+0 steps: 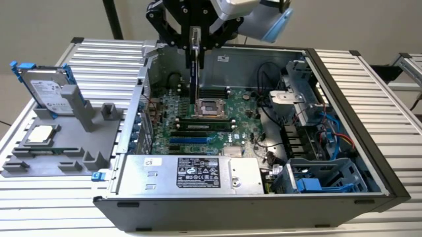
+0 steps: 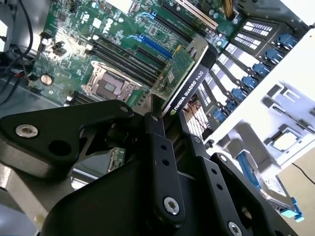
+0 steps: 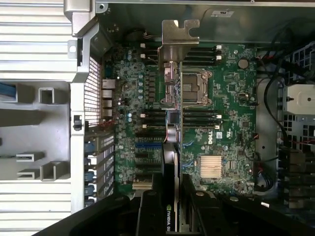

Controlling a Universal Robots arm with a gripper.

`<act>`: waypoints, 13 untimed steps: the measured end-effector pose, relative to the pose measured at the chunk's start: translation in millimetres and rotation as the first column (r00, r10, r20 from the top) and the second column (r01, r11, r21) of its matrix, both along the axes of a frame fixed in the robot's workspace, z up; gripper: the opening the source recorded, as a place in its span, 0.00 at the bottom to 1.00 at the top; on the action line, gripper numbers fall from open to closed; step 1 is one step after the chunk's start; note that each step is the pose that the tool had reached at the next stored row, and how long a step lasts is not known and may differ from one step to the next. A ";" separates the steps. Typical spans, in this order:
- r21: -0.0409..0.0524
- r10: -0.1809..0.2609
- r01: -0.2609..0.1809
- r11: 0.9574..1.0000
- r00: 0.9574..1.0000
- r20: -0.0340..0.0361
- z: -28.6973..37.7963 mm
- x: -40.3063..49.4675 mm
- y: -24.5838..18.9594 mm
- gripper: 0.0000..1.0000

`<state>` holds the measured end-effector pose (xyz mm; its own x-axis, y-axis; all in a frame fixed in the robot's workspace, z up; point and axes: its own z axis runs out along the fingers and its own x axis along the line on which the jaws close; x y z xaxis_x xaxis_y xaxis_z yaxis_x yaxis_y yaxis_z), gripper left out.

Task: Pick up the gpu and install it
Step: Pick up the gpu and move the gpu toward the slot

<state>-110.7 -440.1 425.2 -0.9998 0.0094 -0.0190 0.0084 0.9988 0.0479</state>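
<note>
At the exterior view's left, the grey fixture (image 1: pixel 99 143) holds the blue-framed hard drive (image 1: pixel 49 91) and the CPU chip (image 1: pixel 41 134), both well apart from the work. Beside it lies the open computer case (image 1: pixel 369 148). Above its motherboard (image 1: pixel 218 133) my gripper (image 1: pixel 194 37) pinches the gpu (image 1: pixel 193 74) between pressed fingers. The card hangs on end over the CPU socket (image 1: pixel 212 107), clear of the board, and in the first wrist view its silver bracket (image 3: pixel 178 37) is the end farthest from the gripper.

As I judge it, doing this step well means a firm, square grip, bringing the card's contact edge parallel to a blue expansion slot (image 1: pixel 191 140), bracket toward the vented rear wall (image 1: pixel 142 123), and descending slowly without tilt. The cables (image 1: pixel 267 106) and drive cage (image 1: pixel 329 180) toward the exterior view's right look safely apart.
</note>
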 end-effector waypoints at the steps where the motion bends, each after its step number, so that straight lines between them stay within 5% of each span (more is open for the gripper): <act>1: 0.000 0.000 0.000 1.000 1.000 0.000 0.0 1.1 0.0 0.00; 13: 0.000 0.000 0.000 1.000 1.000 0.000 -0.1 11.7 0.0 0.00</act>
